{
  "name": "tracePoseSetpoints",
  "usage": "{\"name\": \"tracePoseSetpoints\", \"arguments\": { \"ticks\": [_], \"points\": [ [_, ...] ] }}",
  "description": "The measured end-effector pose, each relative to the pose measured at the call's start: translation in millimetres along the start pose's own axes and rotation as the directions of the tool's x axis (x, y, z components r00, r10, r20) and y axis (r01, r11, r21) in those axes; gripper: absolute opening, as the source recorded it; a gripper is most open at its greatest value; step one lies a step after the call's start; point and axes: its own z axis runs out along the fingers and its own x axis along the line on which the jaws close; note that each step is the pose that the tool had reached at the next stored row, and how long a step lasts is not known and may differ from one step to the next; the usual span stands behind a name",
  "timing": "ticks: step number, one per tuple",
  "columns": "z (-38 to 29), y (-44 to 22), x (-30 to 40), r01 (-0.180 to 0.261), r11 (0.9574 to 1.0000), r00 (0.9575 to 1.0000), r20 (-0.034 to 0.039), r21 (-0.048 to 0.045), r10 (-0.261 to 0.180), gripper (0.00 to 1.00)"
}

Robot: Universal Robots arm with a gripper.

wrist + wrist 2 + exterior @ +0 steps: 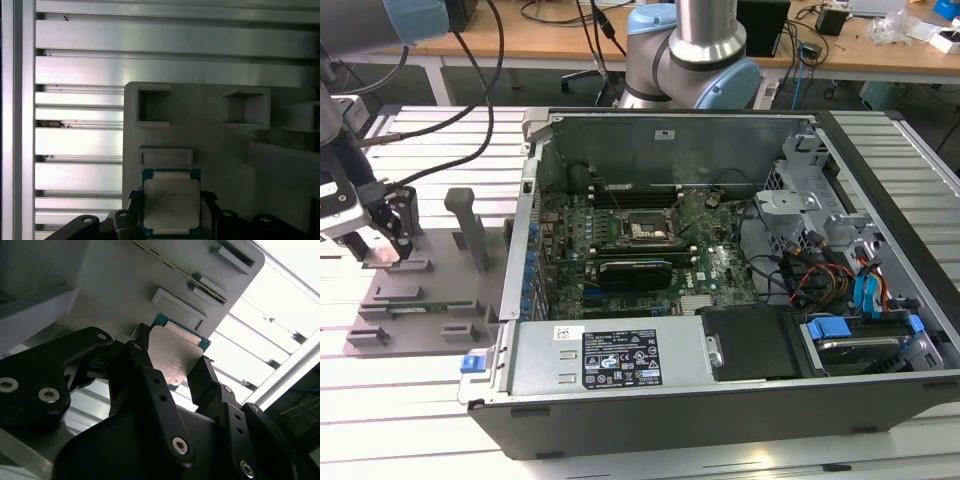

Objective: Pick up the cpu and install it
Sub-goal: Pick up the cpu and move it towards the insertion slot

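Two matte black fingers (pixel 150 375) of the end effector (pixel 172 359) pinch the cpu (pixel 176 352) by opposite edges. The chip is flat and square, with a brushed silvery lid carrying faint etched print and a blue-green rim. It sits over the smooth grey plastic tray (pixel 430 300), which lies on the ribbed aluminium bench (pixel 420 405) toward the exterior view's left edge.

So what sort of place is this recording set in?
Probably a robotics lab bench set up for PC assembly: an open black desktop computer case with a green motherboard lies on a slatted aluminium table, the gripper holds a small silvery square cpu, and cluttered wooden desks stand behind.
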Motion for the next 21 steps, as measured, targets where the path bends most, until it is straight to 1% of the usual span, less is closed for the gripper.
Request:
{"name": "tracePoseSetpoints", "arguments": {
  "ticks": [2,9,12,16,21],
  "points": [
    [-5.1,-0.1,-0.2,0.0,1.0,1.0,0.0001,0.0,0.0,0.55],
    [-13.0,-0.3,-0.3,0.0,1.0,1.0,0.0,0.0,0.0,0.55],
    [-18.2,-0.5,-0.5,0.0,1.0,1.0,0.0001,0.0,0.0,0.55],
    [-26.1,-0.7,-0.7,0.0,1.0,1.0,0.0001,0.0,0.0,0.55],
    [-38.9,-1.1,-1.0,0.0,1.0,1.0,0.0001,0.0,0.0,0.55]
  ]
}}
